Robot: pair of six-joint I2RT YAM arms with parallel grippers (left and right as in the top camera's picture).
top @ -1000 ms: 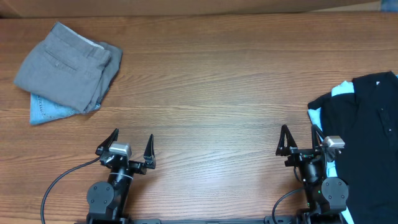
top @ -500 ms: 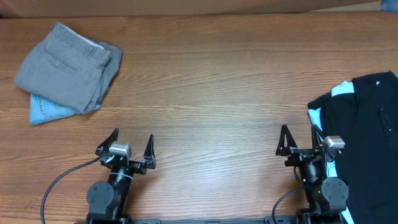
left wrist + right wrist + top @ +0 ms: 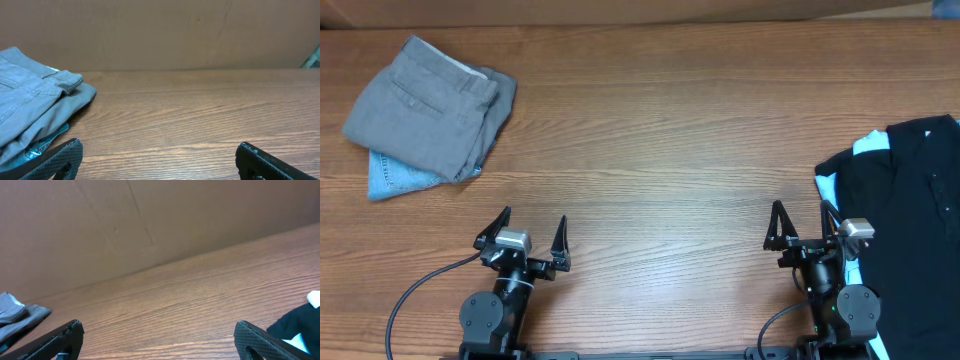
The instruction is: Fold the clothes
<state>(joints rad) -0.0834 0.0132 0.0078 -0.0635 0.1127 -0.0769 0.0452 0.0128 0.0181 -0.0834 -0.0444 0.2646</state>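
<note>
Grey-khaki shorts [image 3: 425,105] are lying in a folded bundle at the upper left of the overhead frame, with the waistband pointing toward the top edge and a back pocket facing up. They are resting on top of the light-blue denim shorts [image 3: 392,181], whose corner is peeking out at the bundle's lower left. In the left wrist view the same grey bundle is sitting at the left edge, with a strip of blue denim showing beneath it.

The left gripper [image 3: 533,216] is hovering near the bottom of the overhead frame, left of centre, with its jaws standing wide apart and holding nothing. Its dark fingers [image 3: 55,160] are showing in the lower corners of its wrist view, with bare wood between them. The right gripper [image 3: 802,206] is sitting near the bottom right, likewise spread and gripping nothing, just beside the black garment [image 3: 910,200]. That garment, with light-blue trim at its upper left, is filling the right edge of the frame. Both grippers are resting well apart from the grey shorts. The wooden table [image 3: 660,130] is stretching across the whole view, and a brown wall [image 3: 160,35] is standing behind it.
</note>
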